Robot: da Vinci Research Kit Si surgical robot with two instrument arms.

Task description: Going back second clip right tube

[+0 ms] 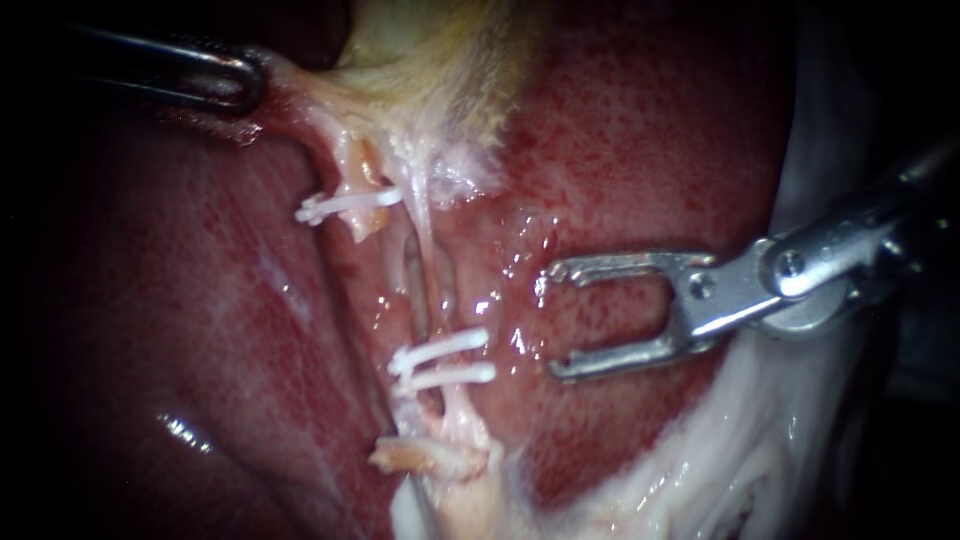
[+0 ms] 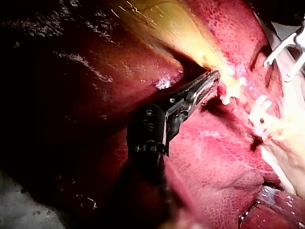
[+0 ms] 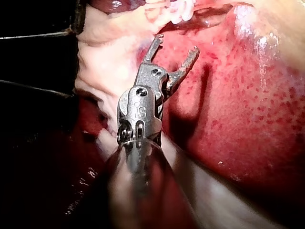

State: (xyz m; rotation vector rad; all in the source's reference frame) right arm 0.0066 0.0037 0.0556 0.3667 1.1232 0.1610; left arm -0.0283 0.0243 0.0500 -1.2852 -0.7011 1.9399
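1. right tube (image 1: 428,250): thin pale strand stretched over the liver (image 1: 620,150). it runs from under the gallbladder (image 1: 430,50) down the liver's middle groove.
2. right instrument (image 1: 555,320): jaws spread wide with nothing between them. tips point at the right tube, near it but not touching. its own wrist view agrees (image 3: 177,44), with the jaws gaping over speckled red liver.
3. just ahead of those tips, two white clips cross the lower part of the right tube: upper clip (image 1: 445,345) and lower clip (image 1: 450,376). they sit close together, roughly parallel.
4. left tube (image 1: 362,190) lies beside the right tube as a short orange stub carrying a single clip (image 1: 350,203). a frayed stump (image 1: 415,458) lies beyond the paired clips, toward the liver's lower edge.
5. left instrument (image 1: 250,85): jaws clamped on a fold of the gallbladder, the fold pulled taut. same grip in its wrist view (image 2: 213,80).
6. white tissue (image 1: 800,200) borders the liver's edge under the right instrument's shaft.
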